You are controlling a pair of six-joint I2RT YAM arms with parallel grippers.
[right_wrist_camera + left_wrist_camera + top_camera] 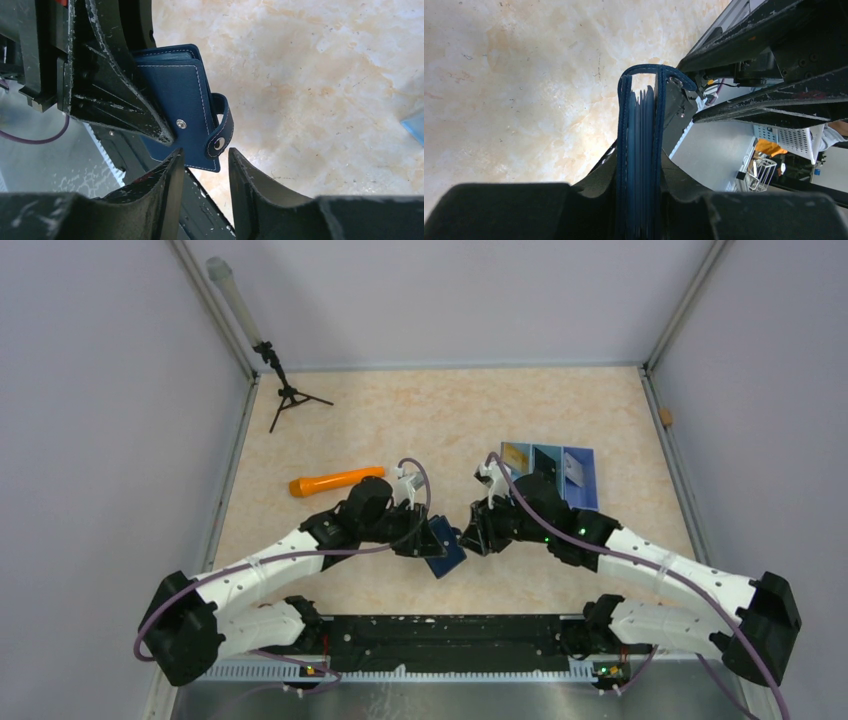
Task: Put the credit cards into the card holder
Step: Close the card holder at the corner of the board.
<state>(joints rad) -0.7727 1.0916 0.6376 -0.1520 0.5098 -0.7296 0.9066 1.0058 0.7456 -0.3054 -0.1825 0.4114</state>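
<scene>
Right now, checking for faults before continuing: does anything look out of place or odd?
Only the snap strap of the card holder: it curls loose, off its stud, while the left claw clamps the holder. The right claw is open beside it.

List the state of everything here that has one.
left hand, shut on card holder.
card holder, folded shut, snap undone.
right hand, open, empty, beside card holder.
gold card, lying in the blue tray.
white card, lying in the blue tray.
</scene>
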